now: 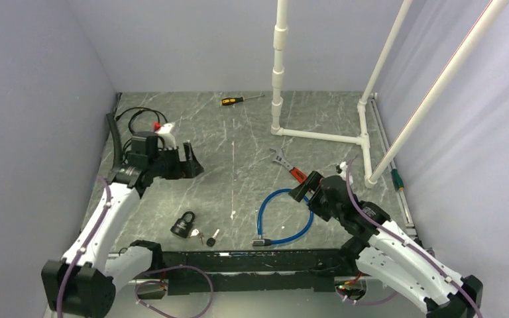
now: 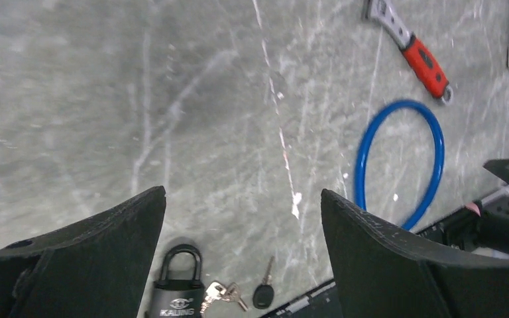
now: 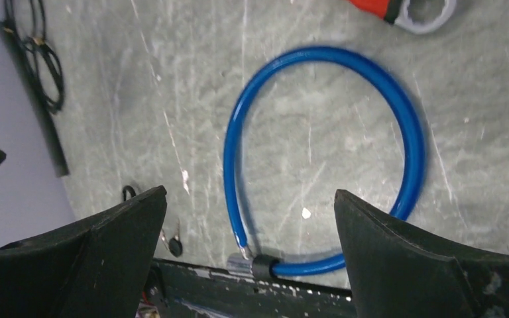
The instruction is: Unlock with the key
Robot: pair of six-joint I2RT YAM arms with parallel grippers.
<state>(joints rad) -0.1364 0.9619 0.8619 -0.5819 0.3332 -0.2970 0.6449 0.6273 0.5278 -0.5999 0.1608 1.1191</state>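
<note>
The left hand (image 2: 242,225) and right hand (image 3: 248,225) hang spread wide, both empty. Under the left hand, toward its wrist side, lie the black padlock (image 2: 179,285) with its arched shackle and the thin keys (image 2: 220,293). Flat metal on the smooth marbled desk (image 2: 172,99) may skid from a pinch.

I am looking down at a grey marbled surface (image 1: 238,165). A padlock (image 1: 183,224) and keys (image 1: 207,236) are lying at lower centre-left, with a blue cable loop (image 1: 285,217) to their right. A red-handled wrench (image 1: 288,167) is lying just above the loop, and a yellow-handled screwdriver (image 1: 238,100) at top centre.
</note>
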